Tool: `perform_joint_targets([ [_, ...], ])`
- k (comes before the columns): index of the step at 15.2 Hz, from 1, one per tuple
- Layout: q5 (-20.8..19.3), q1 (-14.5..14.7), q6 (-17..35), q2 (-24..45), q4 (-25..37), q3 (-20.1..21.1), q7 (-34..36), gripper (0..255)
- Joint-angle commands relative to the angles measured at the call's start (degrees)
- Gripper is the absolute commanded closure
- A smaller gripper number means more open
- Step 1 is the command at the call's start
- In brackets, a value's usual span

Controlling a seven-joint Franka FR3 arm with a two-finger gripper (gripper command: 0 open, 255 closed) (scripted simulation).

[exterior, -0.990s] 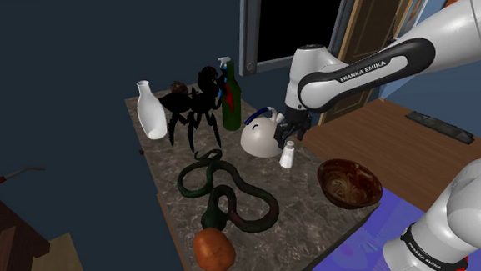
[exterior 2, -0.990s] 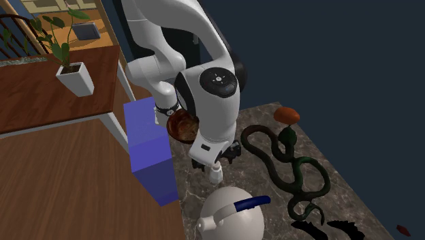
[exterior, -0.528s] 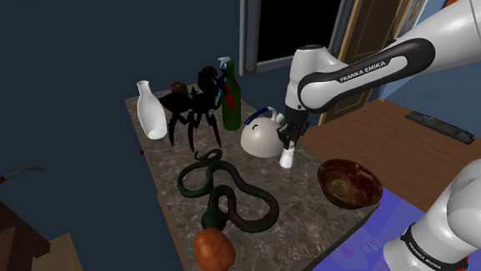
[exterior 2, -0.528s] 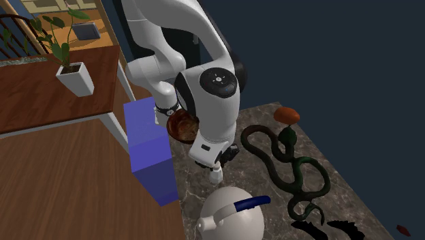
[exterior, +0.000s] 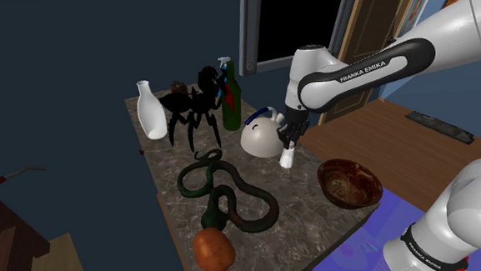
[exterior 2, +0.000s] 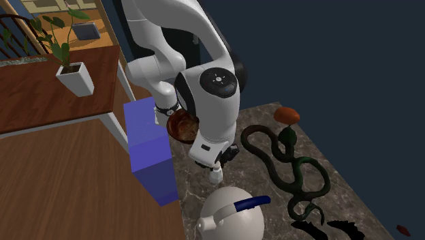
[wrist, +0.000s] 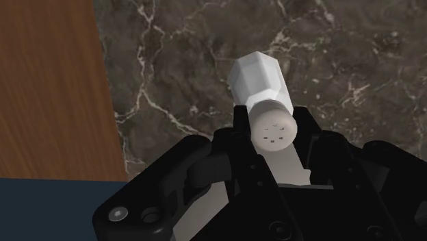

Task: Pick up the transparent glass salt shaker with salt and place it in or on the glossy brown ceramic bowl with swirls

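The salt shaker (exterior: 287, 158) is a small white faceted jar with a holed cap, standing on the dark marble counter (exterior: 309, 211) beside a white teapot. My black gripper (exterior: 289, 142) comes down on it from above and is shut on its upper part. In the wrist view both fingers clasp the shaker (wrist: 262, 85) just under its cap, with the gripper (wrist: 274, 131) centred on it. From the second exterior view the shaker (exterior 2: 216, 175) pokes out below the gripper (exterior 2: 218, 163). The glossy brown swirled bowl (exterior: 349, 182) sits on the counter nearer the stand, partly hidden behind the arm (exterior 2: 181, 127).
A white teapot (exterior: 260, 136) stands right next to the shaker. Further back are a black spider figure (exterior: 192, 107), a green bottle (exterior: 231, 102) and a white vase (exterior: 152, 113). A dark green snake (exterior: 225, 194) and an orange lump (exterior: 213, 250) lie toward the counter's front.
The fingers stood apart around the shaker a second ago and have since shut on it. The arm and the shaker have stayed in place.
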Motion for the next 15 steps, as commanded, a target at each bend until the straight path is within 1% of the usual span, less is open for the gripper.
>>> perform_joint_targets([
  [1,0.03,0.00,-0.81,-0.43,0.37,-0.02,-0.02,255],
  [15,0.28,-0.01,-12.07,-5.08,7.00,-0.31,-0.20,255],
])
